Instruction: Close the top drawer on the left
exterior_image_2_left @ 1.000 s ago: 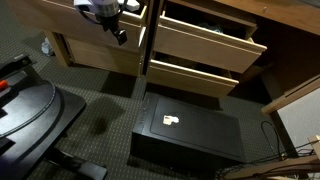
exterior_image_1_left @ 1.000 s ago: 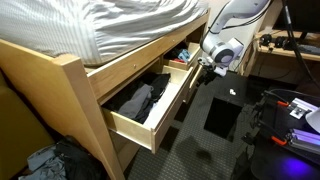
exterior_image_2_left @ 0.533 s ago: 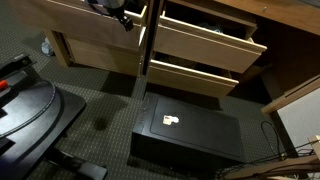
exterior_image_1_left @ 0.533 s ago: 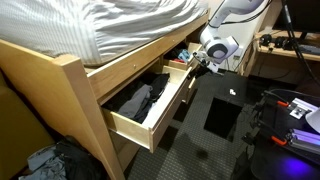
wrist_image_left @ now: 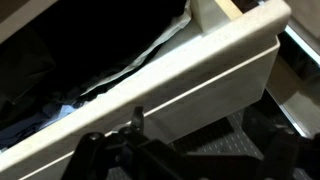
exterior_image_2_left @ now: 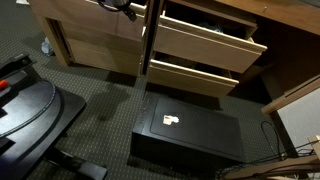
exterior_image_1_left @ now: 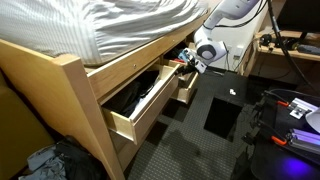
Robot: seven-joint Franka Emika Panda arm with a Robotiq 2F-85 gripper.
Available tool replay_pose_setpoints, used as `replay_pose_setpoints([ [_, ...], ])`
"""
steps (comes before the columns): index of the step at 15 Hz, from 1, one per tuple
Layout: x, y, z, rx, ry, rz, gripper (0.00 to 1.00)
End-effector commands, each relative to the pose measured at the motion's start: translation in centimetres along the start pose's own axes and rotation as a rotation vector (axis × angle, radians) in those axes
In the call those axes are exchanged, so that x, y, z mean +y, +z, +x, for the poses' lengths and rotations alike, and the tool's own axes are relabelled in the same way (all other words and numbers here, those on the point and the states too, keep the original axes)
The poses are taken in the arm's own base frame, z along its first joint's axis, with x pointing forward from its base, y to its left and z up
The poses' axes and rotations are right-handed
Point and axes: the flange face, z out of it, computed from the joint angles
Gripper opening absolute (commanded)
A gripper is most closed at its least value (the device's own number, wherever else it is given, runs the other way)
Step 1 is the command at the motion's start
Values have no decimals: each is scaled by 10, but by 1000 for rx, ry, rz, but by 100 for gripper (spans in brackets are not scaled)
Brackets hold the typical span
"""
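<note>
The top drawer [exterior_image_1_left: 148,108] of the light wooden bed frame stands partly open, with dark clothes [exterior_image_1_left: 135,95] inside. In an exterior view its front [exterior_image_2_left: 90,20] sits at the top left. In the wrist view the pale drawer front [wrist_image_left: 180,80] fills the frame, with dark clothes [wrist_image_left: 80,50] behind it. My gripper [exterior_image_1_left: 188,63] presses against the drawer's front end. It also shows at the top edge of an exterior view [exterior_image_2_left: 122,8]. In the wrist view the fingers [wrist_image_left: 185,150] look spread apart and hold nothing.
Two more drawers [exterior_image_2_left: 205,40] [exterior_image_2_left: 195,75] stand open beside it. A black box [exterior_image_2_left: 190,135] lies on the carpet in front, also seen in an exterior view [exterior_image_1_left: 222,112]. Black equipment [exterior_image_2_left: 30,110] stands nearby. Clothes [exterior_image_1_left: 45,160] lie by the bed post.
My gripper has moved toward the bed and pushed the top drawer further in. The drawer sticks out less than before.
</note>
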Motion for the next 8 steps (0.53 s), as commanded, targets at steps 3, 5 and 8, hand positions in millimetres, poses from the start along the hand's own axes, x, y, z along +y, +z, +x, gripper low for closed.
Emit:
replay_pose_setpoints([
  [3,4,9,-8,-57,14,-30,100],
  [5,4,10,-7,-56,14,-30,100],
  [8,4,10,-7,-56,15,-31,100],
])
